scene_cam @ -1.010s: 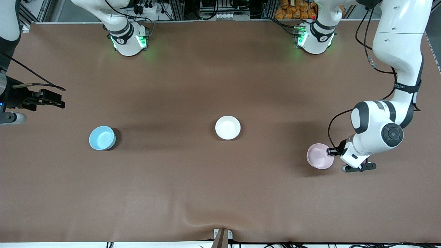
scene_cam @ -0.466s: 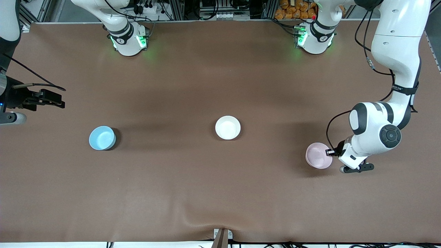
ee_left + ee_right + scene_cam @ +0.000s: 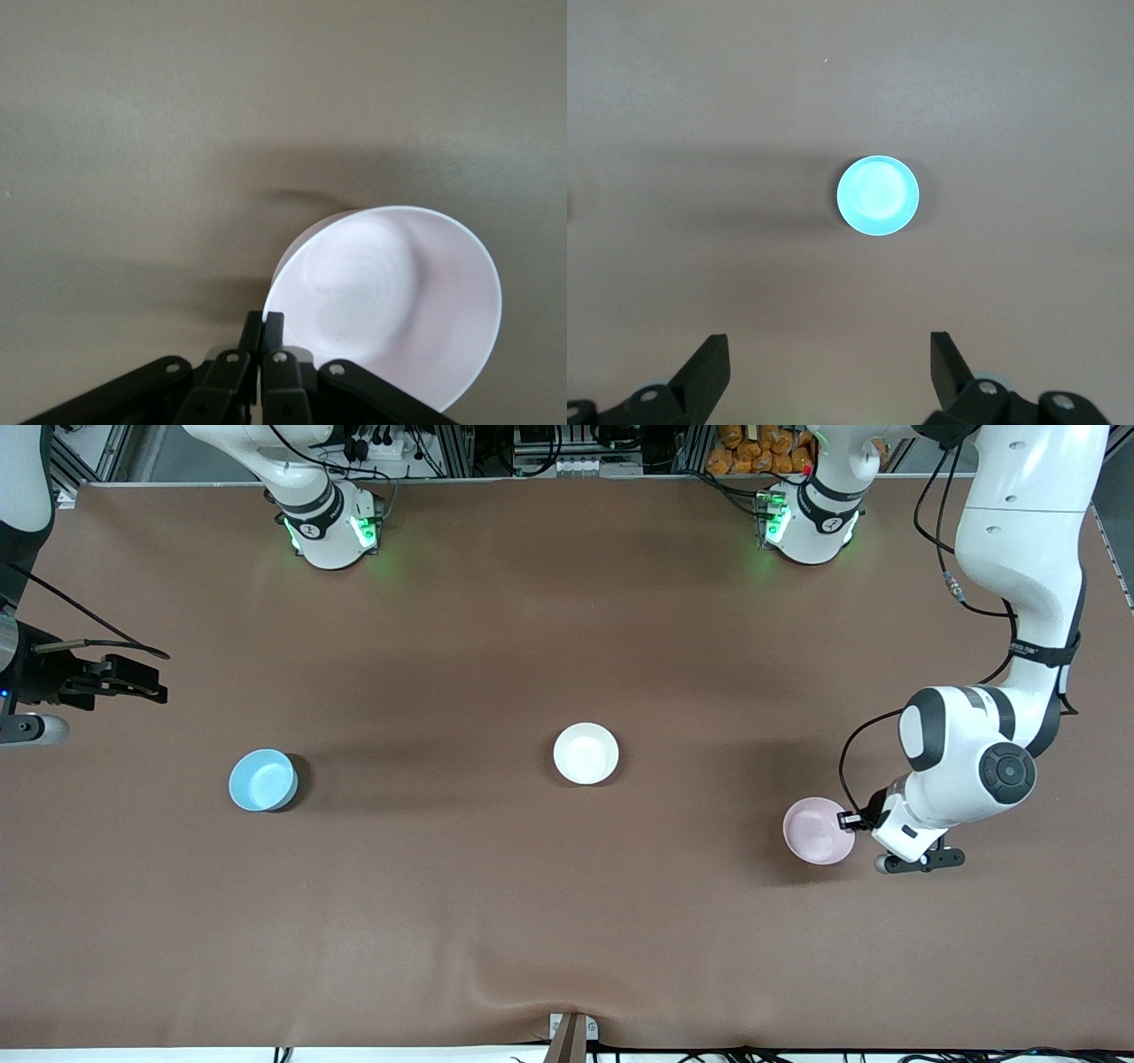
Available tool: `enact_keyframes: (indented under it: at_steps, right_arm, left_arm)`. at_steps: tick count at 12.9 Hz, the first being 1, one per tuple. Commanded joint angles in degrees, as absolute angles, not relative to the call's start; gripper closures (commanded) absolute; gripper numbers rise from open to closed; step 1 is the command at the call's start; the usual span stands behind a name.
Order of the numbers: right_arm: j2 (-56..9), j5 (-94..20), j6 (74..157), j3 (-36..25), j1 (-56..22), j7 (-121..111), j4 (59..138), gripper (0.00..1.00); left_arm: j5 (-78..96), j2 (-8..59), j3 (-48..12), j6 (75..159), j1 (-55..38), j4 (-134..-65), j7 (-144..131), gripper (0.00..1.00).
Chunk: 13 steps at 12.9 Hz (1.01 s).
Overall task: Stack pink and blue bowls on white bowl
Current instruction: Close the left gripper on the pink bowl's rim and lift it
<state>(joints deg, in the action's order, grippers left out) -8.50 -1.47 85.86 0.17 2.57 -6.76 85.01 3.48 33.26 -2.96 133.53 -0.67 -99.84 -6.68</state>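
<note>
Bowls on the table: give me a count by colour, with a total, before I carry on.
Pink bowl: 1
Blue bowl: 1
White bowl: 1
Total: 3 bowls, none stacked yet

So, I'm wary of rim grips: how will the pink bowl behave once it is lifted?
The left gripper pinches the pink bowl at one rim spot, so it will likely hang tilted. Its smooth wall looks slippery and may slide between the fingers. It seems stiff and light.
</note>
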Motion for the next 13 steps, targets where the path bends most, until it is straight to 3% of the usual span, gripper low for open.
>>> enact_keyframes:
  at_steps: [1, 7, 10, 13]
  right_arm:
    - [-8.17, -1.76, 85.43, 0.62, 3.16, -6.15, 85.17, 0.00]
    - [-8.17, -1.76, 85.34, 0.62, 3.25, -6.24, 85.25, 0.00]
    - [-8.17, -1.76, 85.34, 0.62, 3.25, -6.24, 85.17, 0.00]
    - [-8.17, -1.76, 85.43, 0.62, 3.25, -6.15, 85.17, 0.00]
  left_arm:
    - [4.04, 28.40, -5.96, 130.79, -0.79, -100.55, -6.76, 1.00]
    - [4.13, 27.33, -18.45, 129.73, -3.67, -97.14, -20.96, 1.00]
    - [3.95, 30.31, -18.37, 129.73, -13.33, -91.60, -35.90, 1.00]
    - [4.13, 31.82, -18.46, 129.73, -16.61, -91.75, -43.75, 1.00]
